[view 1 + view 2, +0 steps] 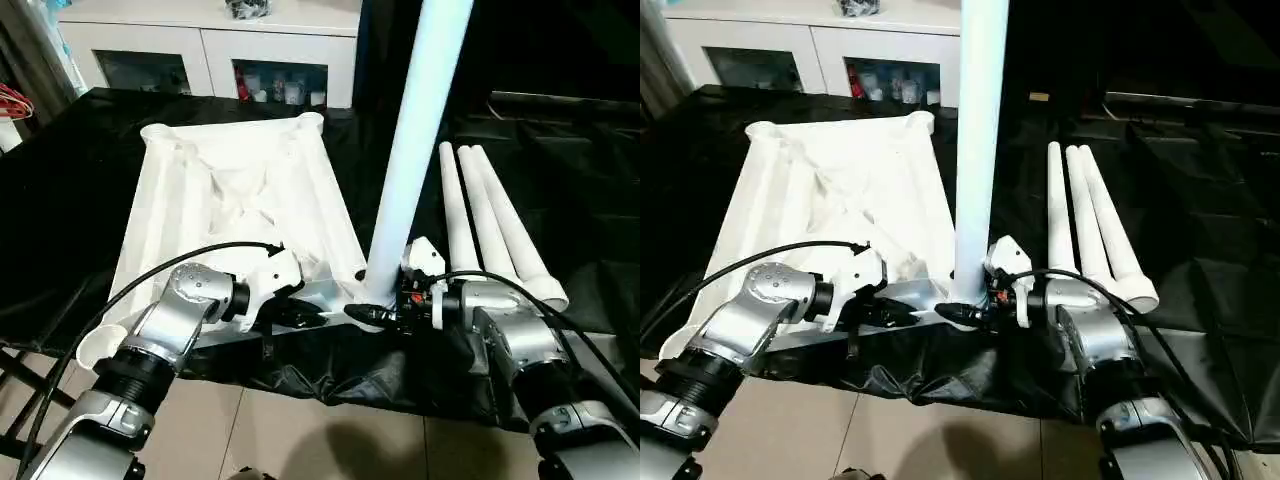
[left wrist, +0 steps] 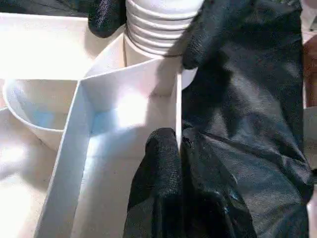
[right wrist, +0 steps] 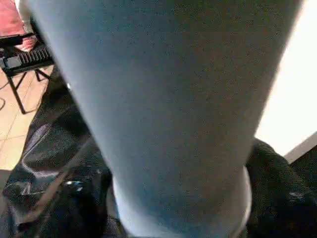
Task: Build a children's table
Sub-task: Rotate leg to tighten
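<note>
right gripper (image 1: 975,312) is clamped on the base of the upright leg (image 1: 420,120), at the near right corner socket of the tabletop (image 1: 240,200); the leg's long axis runs nearly vertical, leaning slightly right toward its top. left gripper (image 1: 300,315) pinches the tabletop's near edge beside that socket, one finger (image 2: 158,163) inside the rim. the tabletop lies ribs-up on the black-covered bench (image 1: 60,200), its near edge at the bench's front edge. three spare legs (image 1: 490,220) lie side by side right of the tabletop, pointing away, with open cloth beyond.
</note>
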{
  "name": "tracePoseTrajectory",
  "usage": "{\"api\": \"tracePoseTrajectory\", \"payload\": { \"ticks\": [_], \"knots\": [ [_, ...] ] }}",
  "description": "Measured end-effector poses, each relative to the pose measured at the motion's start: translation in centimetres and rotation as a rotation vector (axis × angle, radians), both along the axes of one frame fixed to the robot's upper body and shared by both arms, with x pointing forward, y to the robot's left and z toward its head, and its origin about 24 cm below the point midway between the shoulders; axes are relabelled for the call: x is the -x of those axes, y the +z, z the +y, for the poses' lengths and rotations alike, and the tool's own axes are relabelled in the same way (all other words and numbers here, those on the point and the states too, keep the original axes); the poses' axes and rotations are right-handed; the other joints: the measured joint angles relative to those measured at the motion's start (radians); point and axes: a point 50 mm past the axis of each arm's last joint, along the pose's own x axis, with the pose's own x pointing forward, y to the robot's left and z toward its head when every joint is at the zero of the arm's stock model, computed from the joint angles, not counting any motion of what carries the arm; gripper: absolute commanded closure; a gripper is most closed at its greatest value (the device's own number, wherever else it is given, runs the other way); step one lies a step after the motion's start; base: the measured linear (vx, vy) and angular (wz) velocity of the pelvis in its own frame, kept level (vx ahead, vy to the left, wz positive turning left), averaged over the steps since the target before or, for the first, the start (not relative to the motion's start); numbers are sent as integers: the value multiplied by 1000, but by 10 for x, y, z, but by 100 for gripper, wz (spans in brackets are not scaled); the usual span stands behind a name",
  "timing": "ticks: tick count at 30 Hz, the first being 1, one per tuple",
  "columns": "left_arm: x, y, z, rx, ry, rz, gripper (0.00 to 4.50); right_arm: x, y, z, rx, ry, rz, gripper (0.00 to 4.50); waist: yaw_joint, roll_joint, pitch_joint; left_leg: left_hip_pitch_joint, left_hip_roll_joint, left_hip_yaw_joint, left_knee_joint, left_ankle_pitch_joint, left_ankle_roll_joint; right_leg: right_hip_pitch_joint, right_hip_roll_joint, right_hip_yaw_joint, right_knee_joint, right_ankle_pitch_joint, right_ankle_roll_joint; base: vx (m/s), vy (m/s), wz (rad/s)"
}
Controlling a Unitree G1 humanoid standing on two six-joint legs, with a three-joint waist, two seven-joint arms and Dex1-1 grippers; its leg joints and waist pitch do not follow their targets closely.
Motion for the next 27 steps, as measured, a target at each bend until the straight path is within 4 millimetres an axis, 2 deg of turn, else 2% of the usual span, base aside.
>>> {"api": "tracePoseTrajectory", "payload": {
  "ticks": [4, 7, 10, 14, 19, 20, 22, 23, 25, 27],
  "knots": [
    [0, -1, -1, 2, 10, 1, 450, 0, -1, 0, -1, -17, -3, 169, 0, 0, 0, 0, 0, 0, 0, 0, 0, 0, 0, 0, 0, 0, 0, 0, 0, 0],
    [-4, -2, -5, 3, 74, -29, 450, -5, -4, 4, -8, -134, -21, 173, -7, 0, 0, 2, 0, 0, 1, 0, 0, 1, 0, 1, 1, 0, -1, 0, 0, 0],
    [-10, -5, -13, 10, 154, -46, 450, -13, -7, 7, -13, -291, -32, 174, -14, 0, 0, 6, 0, 0, 1, 0, 0, 4, 0, 2, 2, 1, -1, 0, 0, 0],
    [-23, -5, -31, 9, 299, -70, 450, -31, -9, 20, -13, -585, -37, 175, -32, 1, 0, 8, -1, 0, 1, 0, 0, 3, 0, 2, 2, 1, -1, 0, 0, 0],
    [-32, -5, -47, 17, 406, -93, 450, -46, -5, 31, 8, -819, -44, 175, -34, 5, -1, 7, -1, 0, 0, 0, 0, 2, 0, 3, 2, 2, -1, 0, 0, 0],
    [-32, -5, -48, 17, 408, -93, 450, -46, -6, 31, 5, -829, -48, 140, -33, 6, -1, 7, -1, 0, 0, 0, 0, 3, 0, 3, 2, 2, -1, 0, 0, 0],
    [-32, -5, -48, 20, 407, -94, 450, -46, -5, 31, 0, -828, -56, 140, -33, 8, -3, 7, -1, 0, 0, 0, 0, 3, 0, 3, 2, 1, 0, 0, 0, 0],
    [-32, -4, -48, 20, 403, -96, 450, -46, -5, 32, -4, -821, -58, 105, -32, 8, -3, 7, -1, 0, -1, 0, 0, 2, 0, 2, 1, 1, 1, 0, 0, 0],
    [-32, -3, -43, 17, 390, -98, 450, -46, -4, 33, -23, -786, -50, 102, -32, 8, -3, 6, -1, 0, -2, 0, 0, 2, 0, 2, 1, 1, 1, 0, 0, 0],
    [-30, -3, -38, 12, 366, -96, 450, -43, -4, 33, -39, -727, -46, 72, -36, 8, -3, 6, 0, 0, -2, 0, 0, 1, 1, 2, 1, 1, 1, 0, 0, 0]
  ]
}}
